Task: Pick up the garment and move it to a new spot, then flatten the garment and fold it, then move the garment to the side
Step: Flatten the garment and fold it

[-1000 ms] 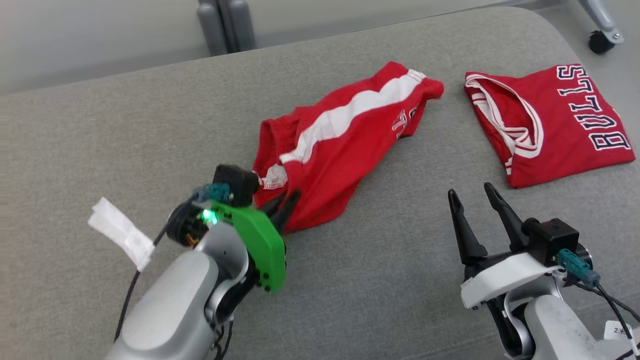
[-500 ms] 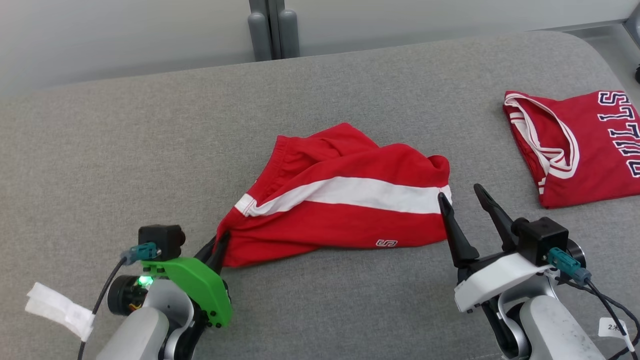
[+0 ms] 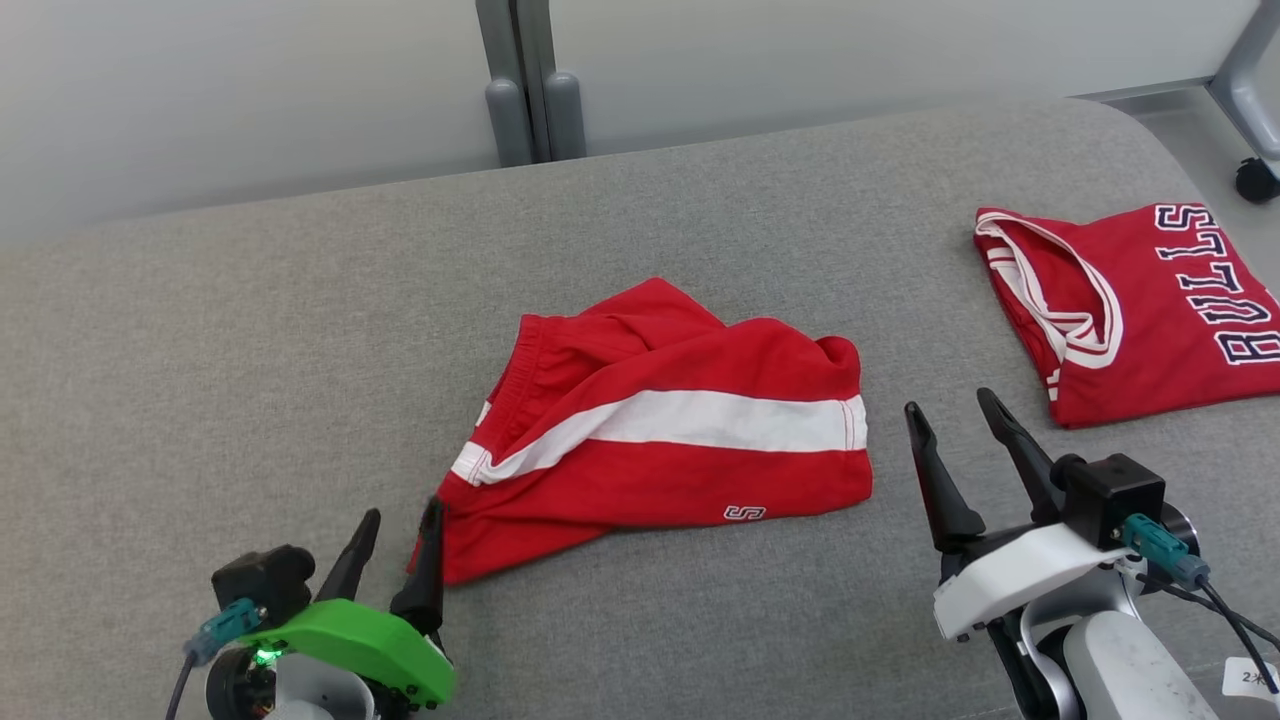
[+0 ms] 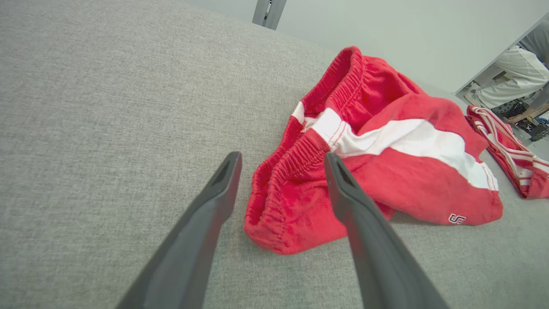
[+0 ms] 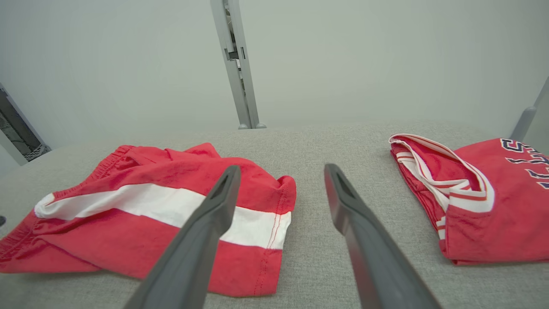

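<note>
From the head: both grippers low in frame, left gripper (image 3: 402,507) at the lower left under a green shell, right gripper (image 3: 947,400) at the lower right under a white one. Fingers of each spread wide, nothing held between them. Red shorts (image 3: 680,480) crumpled between the two, white stripe (image 3: 700,420) across the middle, small logo (image 3: 744,513) near the lower edge.

From the left wrist, closer in: ruched elastic waistband (image 4: 300,150) bunched just past the fingertips, one finger overlapping the fabric in that view; touching or not, cannot tell. At the far right edge there, what looks like part of a person (image 4: 514,77) in pale clothing.

From the right wrist: stitched leg hem (image 5: 279,223) behind the finger on that view's left, bare grey cloth straight ahead.

Waistband corner of the shorts just beside the left gripper; leg end near the right gripper but apart. Red jersey (image 3: 1150,330) lettered BULLS folded farther right, apart from the shorts.

All on a grey woven surface (image 3: 250,350) with a rounded far corner. Behind: plain pale wall (image 3: 250,90), grey upright post (image 3: 520,70), caster wheel (image 3: 1255,180) at the top right.
</note>
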Controlling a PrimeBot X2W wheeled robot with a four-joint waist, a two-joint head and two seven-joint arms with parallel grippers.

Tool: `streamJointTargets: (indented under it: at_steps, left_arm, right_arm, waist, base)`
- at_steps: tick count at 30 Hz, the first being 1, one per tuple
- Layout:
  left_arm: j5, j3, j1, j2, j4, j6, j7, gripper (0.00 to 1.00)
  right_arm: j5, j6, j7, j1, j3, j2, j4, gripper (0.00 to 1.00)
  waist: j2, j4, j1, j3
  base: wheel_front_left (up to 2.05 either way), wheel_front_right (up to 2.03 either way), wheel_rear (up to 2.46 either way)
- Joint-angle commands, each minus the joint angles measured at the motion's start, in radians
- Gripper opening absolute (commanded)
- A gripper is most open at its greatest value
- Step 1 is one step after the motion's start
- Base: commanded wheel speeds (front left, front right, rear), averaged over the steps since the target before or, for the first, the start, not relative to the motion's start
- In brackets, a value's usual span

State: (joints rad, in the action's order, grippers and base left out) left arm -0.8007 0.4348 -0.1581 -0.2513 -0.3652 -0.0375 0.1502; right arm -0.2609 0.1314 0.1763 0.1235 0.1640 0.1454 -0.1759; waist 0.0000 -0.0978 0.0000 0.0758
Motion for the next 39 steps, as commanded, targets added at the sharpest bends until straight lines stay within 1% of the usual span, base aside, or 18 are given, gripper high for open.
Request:
streamJointTargets:
  at_steps: [1,2,5,7,10,14,18,21,23,29,34,39]
  left_arm:
    - [0.005,-0.014,0.025,-0.003,0.01,0.003,0.04,1.0]
    - [0.021,-0.02,0.034,-0.008,0.02,0.007,0.066,1.0]
    - [0.037,-0.062,0.054,0.005,0.047,0.015,0.105,1.0]
    - [0.077,-0.127,0.064,0.013,0.082,0.017,0.115,1.0]
    - [0.213,-0.241,0.102,0.059,0.167,0.04,0.114,1.0]
    - [0.367,-0.338,0.136,0.119,0.23,0.096,0.114,1.0]
    - [0.462,-0.382,0.162,0.157,0.234,0.133,0.115,1.0]
    - [0.514,-0.397,0.175,0.17,0.238,0.148,0.115,1.0]
    - [0.539,-0.4,0.184,0.177,0.233,0.153,0.115,1.0]
    - [0.556,-0.413,0.197,0.185,0.205,0.167,0.115,1.0]
    - [0.547,-0.404,0.203,0.186,0.187,0.169,0.115,1.0]
    - [0.529,-0.39,0.205,0.177,0.177,0.169,0.115,1.0]
  right_arm:
    - [-0.001,-0.002,-0.003,-0.016,-0.007,0.005,0.006,1.0]
    - [-0.001,-0.002,-0.003,-0.017,-0.01,0.005,0.008,1.0]
    - [-0.006,-0.002,-0.002,-0.021,-0.023,0.009,0.015,1.0]
    - [-0.006,-0.002,-0.003,-0.026,-0.035,0.011,0.018,1.0]
    - [-0.001,-0.002,-0.006,-0.033,-0.047,0.009,0.023,1.0]
    - [0.003,-0.002,-0.008,-0.03,-0.055,0.012,0.021,1.0]
    - [0.001,-0.002,-0.007,-0.011,-0.046,0.022,-0.003,1.0]
    - [-0.002,-0.002,-0.001,0.005,-0.043,0.03,-0.031,1.0]
    - [-0.004,-0.002,0.003,0.009,-0.043,0.033,-0.049,1.0]
    - [-0.01,-0.002,0.014,0.009,-0.048,0.032,-0.112,1.0]
    - [-0.011,-0.002,0.028,-0.009,-0.057,0.025,-0.147,1.0]
    - [-0.011,-0.002,0.037,-0.014,-0.059,0.018,-0.161,1.0]
  waist:
    - [0.0,0.008,0.0,-0.01]
    - [0.0,0.011,0.0,-0.016]
    - [0.0,0.023,0.0,-0.035]
    - [0.0,0.033,0.0,-0.048]
    - [0.0,0.047,0.0,-0.061]
    - [0.0,0.059,0.0,-0.07]
    - [0.0,0.064,0.0,-0.077]
    - [0.0,0.066,0.0,-0.083]
    - [0.0,0.066,0.0,-0.089]
    - [0.0,0.062,0.0,-0.102]
    - [0.0,0.059,0.0,-0.11]
    - [0.0,0.054,0.0,-0.111]
  base:
    - [0.0,0.0,0.0]
    - [0.0,0.0,0.0]
    - [0.0,0.0,0.0]
    - [0.0,0.0,0.0]
    - [0.0,0.0,0.0]
    - [0.0,0.0,0.0]
    - [0.0,0.0,0.0]
    - [0.0,0.0,0.0]
    - [0.0,0.0,0.0]
    - [0.0,0.0,0.0]
    - [0.0,0.0,0.0]
    - [0.0,0.0,0.0]
